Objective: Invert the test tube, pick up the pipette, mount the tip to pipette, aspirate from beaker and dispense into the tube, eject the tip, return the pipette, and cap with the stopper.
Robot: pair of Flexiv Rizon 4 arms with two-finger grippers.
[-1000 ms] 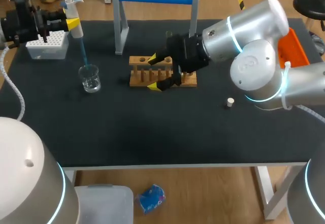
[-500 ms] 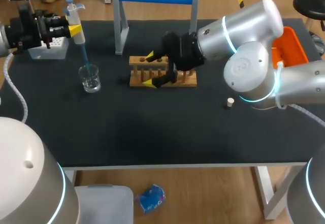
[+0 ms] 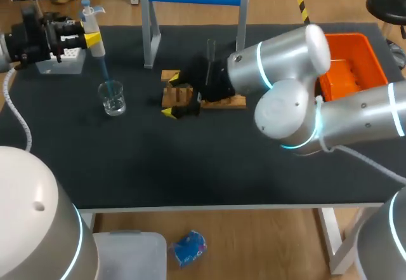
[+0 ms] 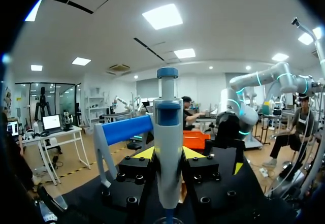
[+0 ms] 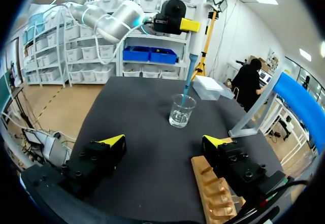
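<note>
The left gripper is clenched on the pipette, its fingers pressing the body from both sides. In the left wrist view the pipette's lower end is cut off. Its blue tip slants down into the beaker. The right gripper is released, fingers wide apart at the left end of the wooden rack, and its arm hides much of that rack. The test tube is thin and hard to make out, with only its upper part showing above the arm. The tip box is partly hidden by the left gripper.
</note>
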